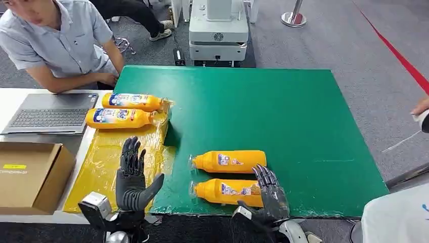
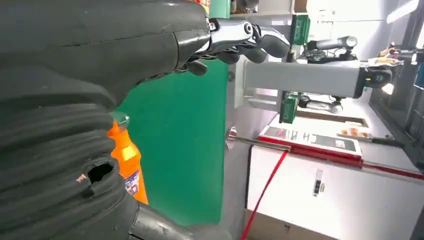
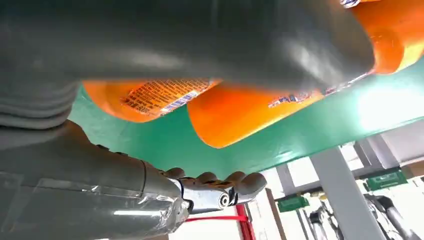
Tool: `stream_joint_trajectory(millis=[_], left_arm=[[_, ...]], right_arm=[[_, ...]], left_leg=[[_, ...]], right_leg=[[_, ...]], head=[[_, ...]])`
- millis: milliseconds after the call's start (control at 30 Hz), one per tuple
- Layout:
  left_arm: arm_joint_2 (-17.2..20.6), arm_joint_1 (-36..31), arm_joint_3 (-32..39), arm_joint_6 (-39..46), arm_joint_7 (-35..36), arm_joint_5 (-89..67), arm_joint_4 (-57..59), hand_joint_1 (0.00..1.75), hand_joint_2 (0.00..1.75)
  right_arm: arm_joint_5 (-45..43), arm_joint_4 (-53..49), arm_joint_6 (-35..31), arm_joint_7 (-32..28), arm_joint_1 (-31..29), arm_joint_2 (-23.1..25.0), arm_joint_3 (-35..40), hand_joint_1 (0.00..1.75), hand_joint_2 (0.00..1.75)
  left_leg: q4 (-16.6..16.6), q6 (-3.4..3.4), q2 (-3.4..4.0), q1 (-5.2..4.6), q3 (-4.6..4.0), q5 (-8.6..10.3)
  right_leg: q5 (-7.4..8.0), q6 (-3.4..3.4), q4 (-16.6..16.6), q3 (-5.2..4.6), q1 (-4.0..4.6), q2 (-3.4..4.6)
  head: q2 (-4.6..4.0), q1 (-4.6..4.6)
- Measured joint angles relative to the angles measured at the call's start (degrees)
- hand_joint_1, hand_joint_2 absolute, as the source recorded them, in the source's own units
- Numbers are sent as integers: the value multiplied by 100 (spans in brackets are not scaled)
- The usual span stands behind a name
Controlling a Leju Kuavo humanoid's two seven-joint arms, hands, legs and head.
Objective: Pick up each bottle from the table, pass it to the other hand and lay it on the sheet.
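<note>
Now nearest bottle (image 1: 225,192) under right robot hand (image 1: 270,195).

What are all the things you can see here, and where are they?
bottles on sheet: two, orange, lying side by side at the far end of the yellow sheet
bottles on board: two, orange, lying near the green board's near edge
yellow sheet: one, left of the board
green board: one, table centre
laptop: one, grey, far left
cardboard box: one, brown, near left
person: one, leaning on the table, top left
left robot hand: open, above the sheet
right robot hand: fingers on the nearest bottle's end
</note>
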Motion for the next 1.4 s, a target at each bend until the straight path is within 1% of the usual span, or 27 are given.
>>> stream_joint_trajectory(millis=[67,100,500,533,900,933,1167,1400], left_arm=[[-2,-1,0,6,-2,-22,2,0,175],[-2,-1,0,11,-2,-24,4,0,175],[-4,-3,-35,94,-20,-137,7,0,175],[-4,-4,-42,96,-20,-146,7,0,175],[-11,-11,-59,98,-20,-166,22,0,175],[-18,-11,-59,101,-20,-166,30,0,175],[-37,-51,-79,107,-20,-166,70,0,175],[-37,-69,-92,105,-20,-168,72,0,175]], right_arm=[[-85,-2,30,0,0,13,0,0,175],[-116,-2,46,0,0,15,0,0,0],[116,-96,-13,22,-2,13,33,0,0],[145,-96,-15,37,-3,13,48,0,175],[223,-57,76,186,-114,-61,94,0,175],[247,-42,74,201,-121,-63,96,0,0],[494,37,22,352,-186,-66,186,0,0],[514,205,70,415,-266,-77,218,0,0]], left_leg=[[0,0,0,0,0,0],[0,0,0,0,0,0],[0,0,0,0,0,0],[0,0,0,0,0,0],[0,0,0,0,0,0],[0,0,0,0,0,0],[0,0,0,0,0,0],[0,0,0,0,0,0]], right_leg=[[0,0,0,0,0,0],[0,0,0,0,0,0],[0,0,0,0,0,0],[0,0,0,0,0,0],[0,0,0,0,0,0],[0,0,0,0,0,0],[0,0,0,0,0,0],[0,0,0,0,0,0]], head=[[0,-6],[0,-4],[0,-2],[0,-4],[0,-7],[0,-4],[0,-9],[0,-9]])
